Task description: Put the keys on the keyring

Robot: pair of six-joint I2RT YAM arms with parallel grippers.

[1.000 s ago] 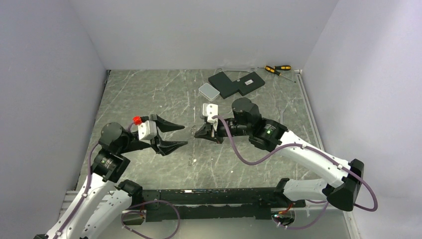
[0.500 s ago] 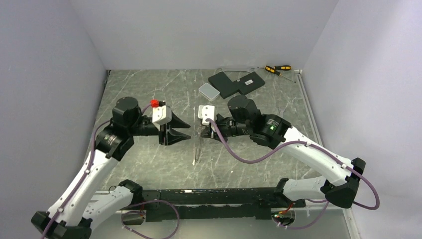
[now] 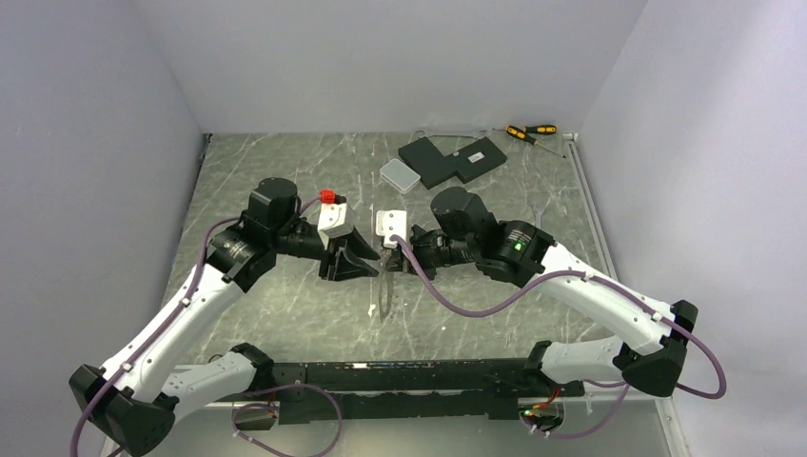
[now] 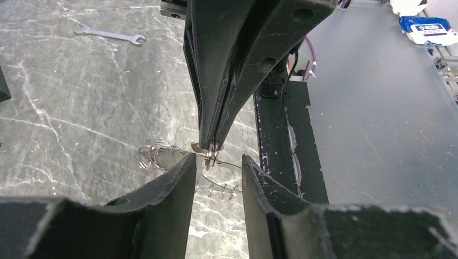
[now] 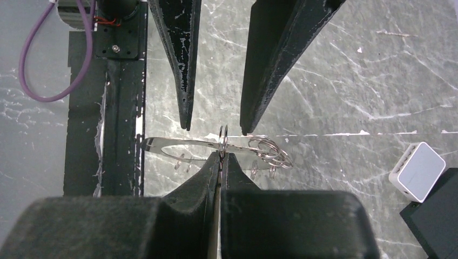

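Observation:
The keyring (image 5: 167,145) is a thin silvery oval loop. It hangs off the table below my right gripper (image 3: 388,264) in the top view. My right gripper (image 5: 221,156) is shut on a small double ring (image 5: 223,135) threaded on that loop. A bunch of small silvery rings (image 5: 268,149) sits on one end of the loop (image 4: 237,164). I cannot tell the keys apart from that bunch. My left gripper (image 4: 216,162) is open. Its fingers (image 5: 186,70) stand either side of the pinched ring (image 4: 211,156) without touching it.
A small white box (image 3: 400,174), a black flat block (image 3: 452,157) and two screwdrivers (image 3: 530,131) lie at the back. A thin wrench (image 4: 110,35) lies on the marbled table right of the arms. The black mounting rail (image 3: 400,373) runs along the near edge.
My left arm has swung right and forward until its jaws straddle my right gripper's tips, and those jaws have narrowed. My right gripper has lowered the loop a little.

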